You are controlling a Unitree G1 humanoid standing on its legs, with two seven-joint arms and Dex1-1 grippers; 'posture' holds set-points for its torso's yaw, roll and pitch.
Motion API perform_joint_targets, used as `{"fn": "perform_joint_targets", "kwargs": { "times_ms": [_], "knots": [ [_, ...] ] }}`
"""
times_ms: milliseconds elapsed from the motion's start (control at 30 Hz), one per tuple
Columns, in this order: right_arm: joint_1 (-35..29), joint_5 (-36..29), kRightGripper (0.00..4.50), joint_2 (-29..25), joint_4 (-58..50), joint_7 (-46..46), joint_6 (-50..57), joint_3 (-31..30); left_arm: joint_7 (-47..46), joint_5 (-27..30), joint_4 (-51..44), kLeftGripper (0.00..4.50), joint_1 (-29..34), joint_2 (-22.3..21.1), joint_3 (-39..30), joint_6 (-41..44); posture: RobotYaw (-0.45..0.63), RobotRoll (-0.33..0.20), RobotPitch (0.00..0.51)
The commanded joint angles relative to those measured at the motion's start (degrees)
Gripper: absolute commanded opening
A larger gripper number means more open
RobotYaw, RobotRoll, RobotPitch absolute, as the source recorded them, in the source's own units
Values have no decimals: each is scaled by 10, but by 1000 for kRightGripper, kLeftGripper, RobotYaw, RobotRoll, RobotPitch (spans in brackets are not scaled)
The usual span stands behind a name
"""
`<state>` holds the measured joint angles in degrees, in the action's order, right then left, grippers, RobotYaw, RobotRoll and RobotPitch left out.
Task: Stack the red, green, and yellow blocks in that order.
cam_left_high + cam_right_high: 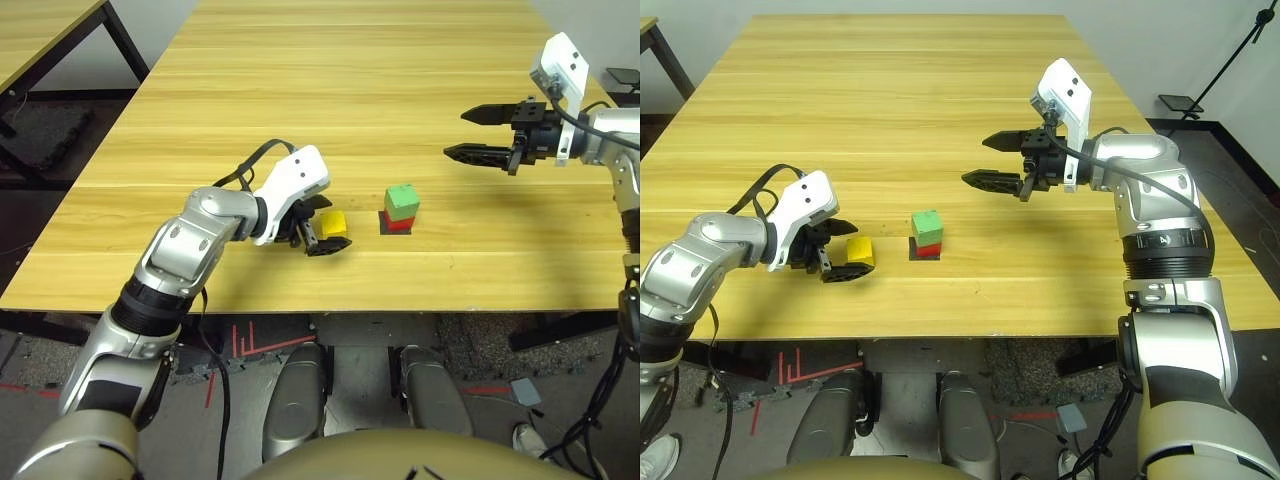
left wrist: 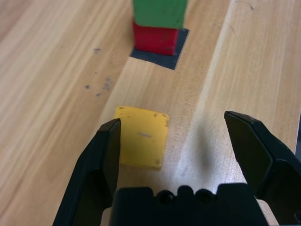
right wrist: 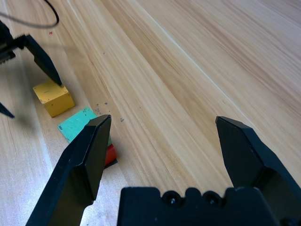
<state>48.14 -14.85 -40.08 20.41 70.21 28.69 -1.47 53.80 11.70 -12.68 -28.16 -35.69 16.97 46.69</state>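
My left fingers [image 2: 96, 165]: apart, by yellow cube [image 1: 334, 224] | right fingers [image 3: 82, 165]: apart | green cube [image 1: 402, 202] atop red cube [image 1: 398, 224]

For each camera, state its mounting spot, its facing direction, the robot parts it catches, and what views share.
Left eye and right eye: on the head, facing forward and down at the table; both forearms and grippers show.
Left wrist: on the left arm, looking along the open left gripper at the yellow block.
Right wrist: on the right arm, looking along the open right gripper at the table; part of the left gripper shows.
Both wrist views share all three blocks.
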Motion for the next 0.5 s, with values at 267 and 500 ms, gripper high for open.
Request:
{"fn": "perform_joint_targets", "kwargs": {
  "times_ms": [267,500],
  "knots": [
    [-11,-14,4500,-1,-17,0,11,5,2,-46,94,4483,-17,6,26,-102,112,-151,88],
    [-23,-18,4500,-2,-24,-1,14,6,4,-39,74,4483,-27,10,14,-82,114,-145,89]
  ]
}}
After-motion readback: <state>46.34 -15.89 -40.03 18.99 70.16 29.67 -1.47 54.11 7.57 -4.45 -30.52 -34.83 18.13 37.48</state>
